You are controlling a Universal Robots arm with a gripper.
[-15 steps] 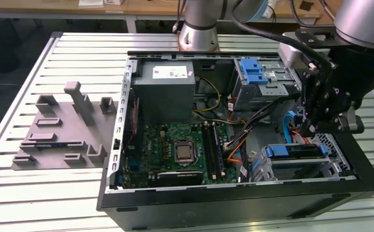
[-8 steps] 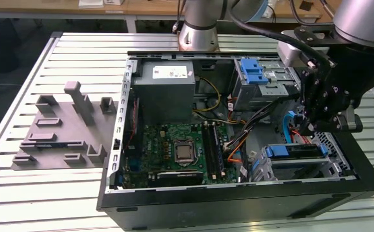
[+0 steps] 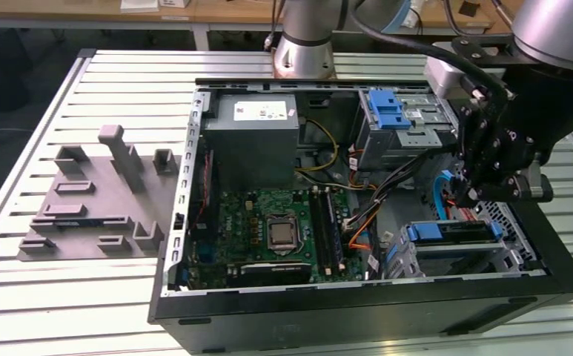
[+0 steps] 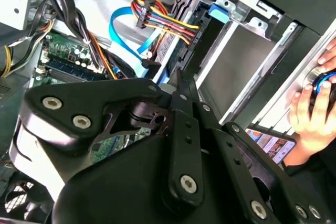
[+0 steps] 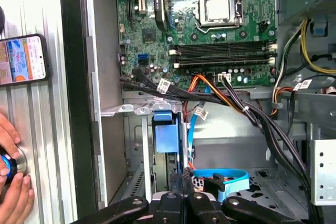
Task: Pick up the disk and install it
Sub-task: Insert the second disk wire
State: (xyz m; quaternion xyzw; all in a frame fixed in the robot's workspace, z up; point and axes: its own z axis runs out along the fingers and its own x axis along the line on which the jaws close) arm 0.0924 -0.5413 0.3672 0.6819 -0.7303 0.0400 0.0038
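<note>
The disk (image 3: 456, 233) lies flat in the lower drive bay at the case's front corner, on the exterior view's right, with its blue rail end (image 3: 421, 231) showing. In the first wrist view the blue rail piece (image 5: 167, 138) sits between the bay's metal walls. My gripper (image 3: 472, 194) hangs just above that bay, inside the open case. Its thin fingers (image 5: 184, 181) stand pressed together with nothing between them, and their tips (image 4: 179, 80) point at the bay's cabling. The gripper is apart from the disk.
A blue cable loop (image 5: 220, 176) and bundled wires (image 4: 163, 22) crowd the bay. Further in are the upper cage with a blue latch (image 3: 397, 111), the grey power-supply box (image 3: 253, 133) and the motherboard (image 3: 276, 230). A hand (image 4: 311, 111) and a phone (image 5: 23, 59) rest beside the case. A grey fixture (image 3: 98, 200) lies on the exterior view's left.
</note>
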